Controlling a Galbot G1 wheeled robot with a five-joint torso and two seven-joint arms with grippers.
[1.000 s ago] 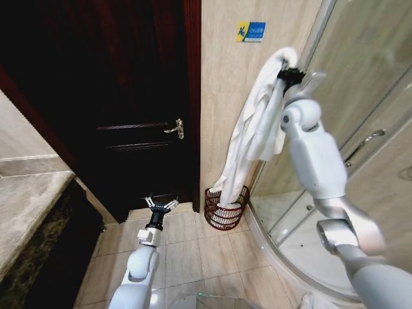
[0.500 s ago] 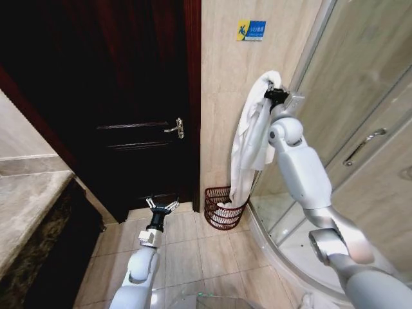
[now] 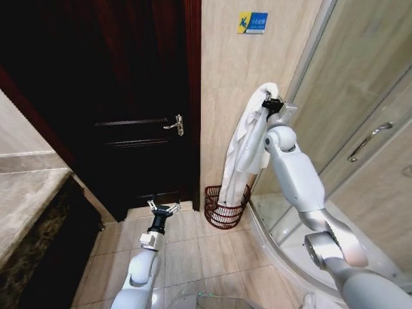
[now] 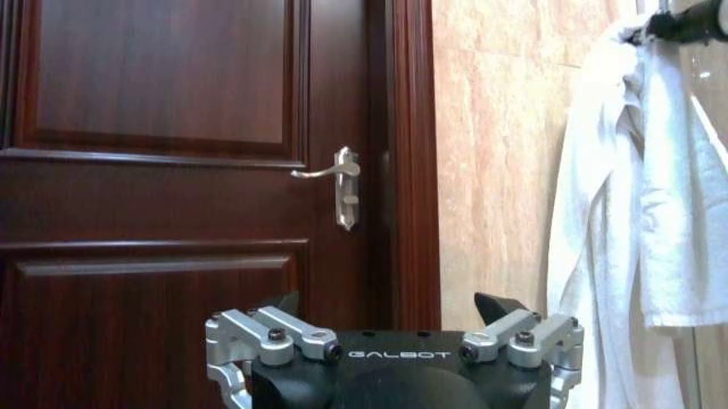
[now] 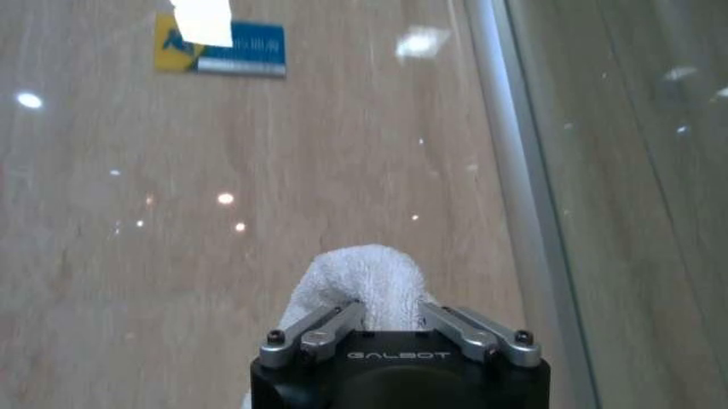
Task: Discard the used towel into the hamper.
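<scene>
Straight ahead, a dark wooden door [image 3: 122,109] with a lever handle [image 3: 172,125] takes up the left half of the head view, and beside it runs a beige tiled wall [image 3: 225,84] carrying a small blue and yellow sign [image 3: 252,22]. To the right stands the curved glass shower enclosure [image 3: 360,129] with its metal handle [image 3: 367,141], and a stone countertop [image 3: 26,206] sits at the near left. The right arm reaches up along the wall, and the right gripper [image 3: 273,104] has its fingers clamped on the top of the white towel [image 3: 241,154] (in its wrist view a bunched fold bulges out between the closed fingers). The towel hangs down in long folds against the wall, and its lower end drops inside the hamper [image 3: 225,207], a red-brown wire basket standing on the floor tiles in the corner between the wall and the shower's rim. The left gripper [image 3: 163,208] hovers low before the door, well to the left of the hamper, its fingers spread and holding nothing.
</scene>
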